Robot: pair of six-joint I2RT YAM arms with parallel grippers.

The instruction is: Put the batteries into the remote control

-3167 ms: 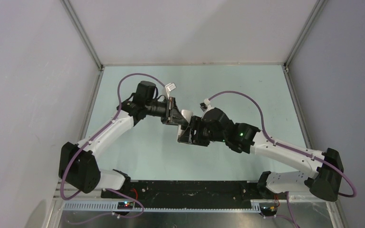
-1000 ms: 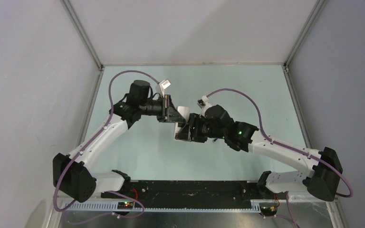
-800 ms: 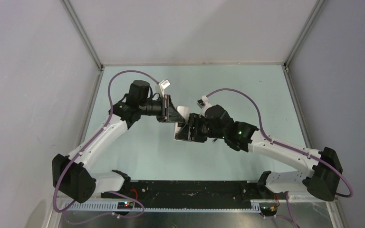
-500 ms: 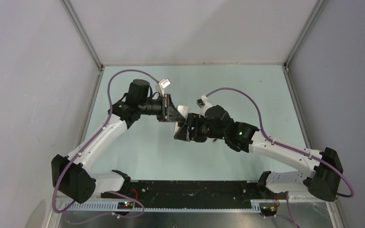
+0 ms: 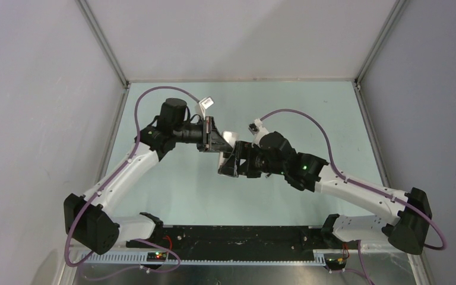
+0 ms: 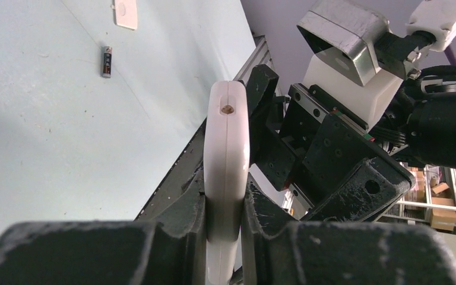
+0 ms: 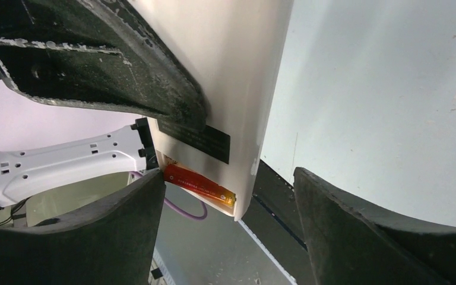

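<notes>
1. The left claw [image 6: 222, 234] is clamped shut on the remote [image 6: 227, 148], holding it edge-on in the air above the worktop [image 6: 47, 119]. The broad front and back faces are pinched, but any sideways push from the other arm may twist the remote or slide it out of the grip
2. The right claw [image 7: 230, 205] stands wide open and holds nothing, one jaw on either side of the remote's lower end. The orange-red battery [image 7: 199, 184] lies in the uncovered end there; whether it is fully seated I cannot tell. If it is only resting, tilting the remote could let it drop out
3. One right jaw is close beside that battery, so a careless retreat might catch and drag it loose
4. The dark battery [image 6: 106, 62] lies on the worktop, well apart, near the white cover piece [image 6: 125, 12]. Small and round, it may roll or squirt away from a poorly centred pinch
</notes>
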